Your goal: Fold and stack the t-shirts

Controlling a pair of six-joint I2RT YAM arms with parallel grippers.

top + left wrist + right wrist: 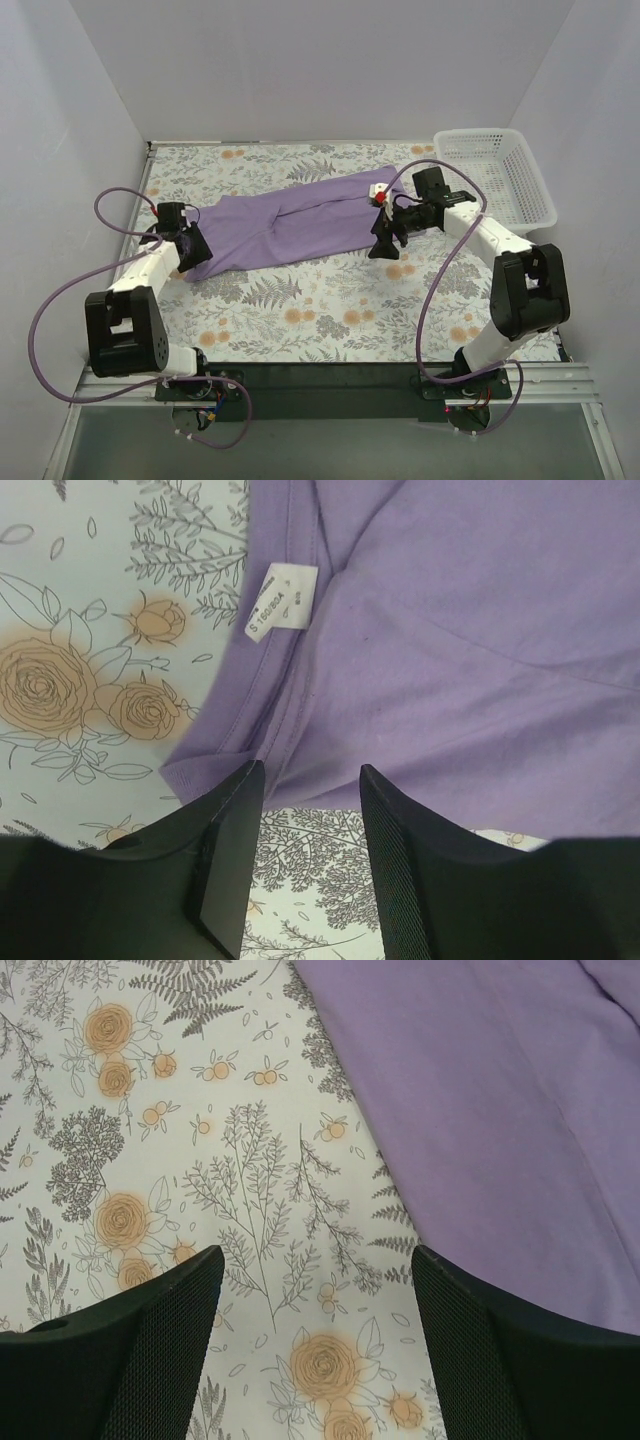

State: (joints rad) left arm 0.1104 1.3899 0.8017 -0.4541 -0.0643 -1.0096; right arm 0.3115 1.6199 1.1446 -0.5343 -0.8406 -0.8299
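One lavender-purple t-shirt (295, 225) lies folded lengthwise as a long strip across the middle of the table. In the left wrist view its collar end with a white size label (282, 600) lies just beyond the fingers. My left gripper (190, 252) is open and empty at the shirt's left end (440, 650). My right gripper (386, 245) is open and empty, just off the shirt's front edge, near its right end. In the right wrist view the shirt's edge (500, 1110) runs past the right finger.
A white plastic mesh basket (495, 172) stands at the back right corner. The floral tablecloth (330, 300) covers the table. White walls close in the left, back and right sides. Purple cables loop from both arms.
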